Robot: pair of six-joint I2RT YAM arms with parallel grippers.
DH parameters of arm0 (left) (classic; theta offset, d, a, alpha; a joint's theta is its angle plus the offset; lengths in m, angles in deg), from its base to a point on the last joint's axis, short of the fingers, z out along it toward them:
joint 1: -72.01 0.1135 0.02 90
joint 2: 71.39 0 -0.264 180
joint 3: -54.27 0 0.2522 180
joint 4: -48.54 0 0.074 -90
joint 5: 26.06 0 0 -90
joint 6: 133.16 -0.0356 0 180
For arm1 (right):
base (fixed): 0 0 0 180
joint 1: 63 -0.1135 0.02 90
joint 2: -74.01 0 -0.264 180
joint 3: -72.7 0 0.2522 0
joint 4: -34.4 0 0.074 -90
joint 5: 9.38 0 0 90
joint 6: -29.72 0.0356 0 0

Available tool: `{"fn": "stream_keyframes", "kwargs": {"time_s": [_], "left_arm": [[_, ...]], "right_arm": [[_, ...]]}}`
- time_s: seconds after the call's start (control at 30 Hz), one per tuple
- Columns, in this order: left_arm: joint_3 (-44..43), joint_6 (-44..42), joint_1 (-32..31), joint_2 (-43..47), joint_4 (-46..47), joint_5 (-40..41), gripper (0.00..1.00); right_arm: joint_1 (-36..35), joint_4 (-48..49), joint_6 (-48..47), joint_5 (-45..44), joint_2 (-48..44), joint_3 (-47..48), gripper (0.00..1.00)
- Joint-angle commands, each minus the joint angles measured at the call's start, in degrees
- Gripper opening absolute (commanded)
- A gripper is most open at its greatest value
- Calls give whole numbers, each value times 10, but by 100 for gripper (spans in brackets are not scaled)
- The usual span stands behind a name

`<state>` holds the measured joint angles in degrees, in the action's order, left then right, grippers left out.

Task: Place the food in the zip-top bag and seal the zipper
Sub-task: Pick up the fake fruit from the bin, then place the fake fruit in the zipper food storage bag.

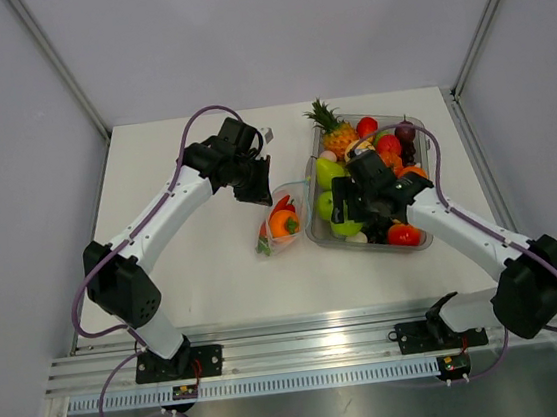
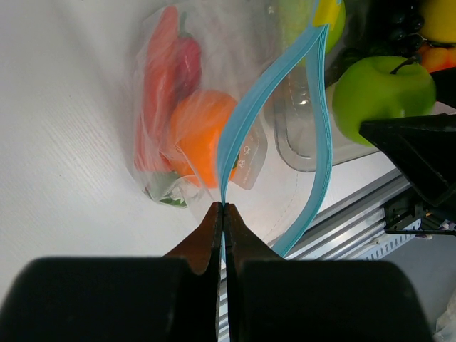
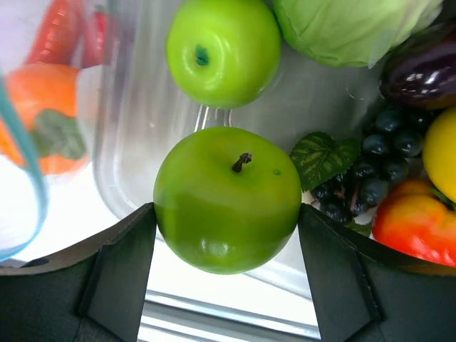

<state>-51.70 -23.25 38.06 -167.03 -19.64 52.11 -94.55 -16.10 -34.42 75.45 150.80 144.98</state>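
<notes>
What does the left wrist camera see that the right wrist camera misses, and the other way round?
Left wrist only: the left gripper shut on the blue zipper, which gapes open beyond. Right wrist only: a cabbage and an eggplant. Both: the right gripper with a finger either side of the green apple, contact unclear, plus the bag holding the orange piece, dark grapes and the clear tray.

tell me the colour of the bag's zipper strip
The zipper strip is light blue, clearest in the left wrist view.
</notes>
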Motion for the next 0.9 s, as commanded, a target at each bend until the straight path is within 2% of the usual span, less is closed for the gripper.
{"fn": "stream_keyframes", "kwargs": {"time_s": [0.0, 0.17, 0.27, 0.43, 0.77, 0.8, 0.87], "left_arm": [[4, -2, -1, 16, 16, -13, 0], [7, -1, -1, 17, 18, -16, 0], [11, 0, -1, 19, 18, -15, 0], [12, 1, -1, 22, 20, -21, 0], [7, 1, -1, 25, 19, -24, 0], [7, 3, 0, 25, 20, -32, 0], [5, 6, -1, 24, 26, -41, 0]], "right_arm": [[-3, -21, 7, -7, -42, 68, 39], [-17, -44, 2, 17, -51, 127, 39], [-48, -47, 2, 14, -37, 171, 41], [-93, -25, 6, 9, 26, 226, 44], [-102, 19, 9, 24, 129, 262, 48], [-103, 18, 9, 24, 145, 268, 49], [-103, 17, 6, 29, 160, 277, 64]]}}
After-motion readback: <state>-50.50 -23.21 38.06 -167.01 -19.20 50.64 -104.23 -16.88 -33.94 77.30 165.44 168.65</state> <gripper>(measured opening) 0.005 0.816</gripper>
